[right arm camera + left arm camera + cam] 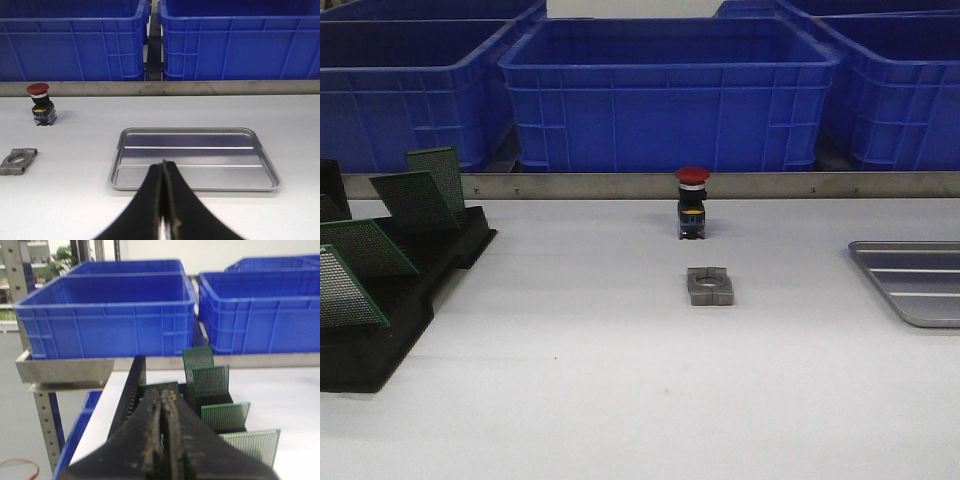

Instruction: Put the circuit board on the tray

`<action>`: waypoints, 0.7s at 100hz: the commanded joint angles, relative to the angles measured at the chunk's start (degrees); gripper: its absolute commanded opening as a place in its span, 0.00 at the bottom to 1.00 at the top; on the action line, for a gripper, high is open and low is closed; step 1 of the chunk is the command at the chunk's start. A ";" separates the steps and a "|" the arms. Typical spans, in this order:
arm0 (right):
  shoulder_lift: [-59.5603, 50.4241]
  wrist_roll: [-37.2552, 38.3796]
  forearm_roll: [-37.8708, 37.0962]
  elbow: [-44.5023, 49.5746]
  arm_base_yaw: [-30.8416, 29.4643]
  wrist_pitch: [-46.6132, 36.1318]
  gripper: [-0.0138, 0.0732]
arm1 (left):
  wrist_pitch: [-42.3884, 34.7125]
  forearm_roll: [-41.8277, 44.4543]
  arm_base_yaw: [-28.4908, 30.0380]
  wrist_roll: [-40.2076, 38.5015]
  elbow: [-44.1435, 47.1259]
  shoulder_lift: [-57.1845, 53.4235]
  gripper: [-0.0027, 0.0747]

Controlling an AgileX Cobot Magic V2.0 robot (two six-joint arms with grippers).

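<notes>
Nothing is picked up yet, so the task looks to be at its very start; the left gripper (pixel 164 440), black with worn pads, hangs over the black slotted plastic rack (pixel 131 390) with its jaws pressed together and nothing between them; the right gripper (pixel 163 200) hangs just short of the flat silver-grey metal tray (pixel 195 186), its jaws likewise closed on nothing.

The green perforated circuit boards (pixel 415 200) stand tilted in the rack's slots at the left of the white table (pixel 620 400), well apart from the tray at the right edge; the next move, as I judge it, calls for the left jaws to part, settle over the upper edge of one board such as the nearest upright one (pixel 210 381), and close on it without nudging its neighbours.

The tray holds nothing, only its long raised ridges showing; the rack holds several boards; the big blue plastic bins (pixel 670 95) behind the metal rail show no contents from these angles; a red-capped push-button switch (pixel 692 203) and a small grey metal block with a hole (pixel 709 286) lie between rack and tray.
</notes>
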 commanded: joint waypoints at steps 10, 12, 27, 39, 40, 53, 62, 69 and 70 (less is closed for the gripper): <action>-1.52 -0.46 0.20 -0.79 -0.25 -4.41 0.09 | 0.65 -0.62 -0.05 -0.24 -9.99 3.68 0.01; -1.52 -0.46 0.20 -0.79 -0.25 -4.41 0.09 | 2.32 -0.62 -0.05 -0.24 -11.45 4.62 0.01; -1.52 -0.46 0.20 -0.79 -0.25 -4.41 0.09 | 13.80 -0.62 -0.05 -0.24 -21.54 12.83 0.01; -1.52 -0.46 0.20 -0.79 -0.25 -4.41 0.09 | 16.94 -0.24 -0.05 -0.24 -27.68 20.38 0.01; -1.52 -0.46 0.20 -0.79 -0.25 -4.41 0.09 | 17.36 -0.08 -0.05 -0.24 -27.99 21.31 0.01; -1.52 -0.46 0.20 -0.79 -0.25 -4.41 0.09 | 20.89 -0.10 -0.05 -0.24 -33.04 29.75 0.01; -1.52 -0.46 0.20 -0.79 -0.25 -4.41 0.09 | 23.64 -0.10 -0.05 -0.24 -35.54 35.83 0.01; -1.52 -0.46 0.20 -0.79 -0.25 -4.41 0.09 | 26.01 -0.10 -0.05 -0.24 -37.59 40.34 0.03; -1.52 -0.46 0.20 -0.79 -0.25 -4.41 0.09 | 26.40 -0.10 -0.05 -0.24 -37.97 40.76 0.03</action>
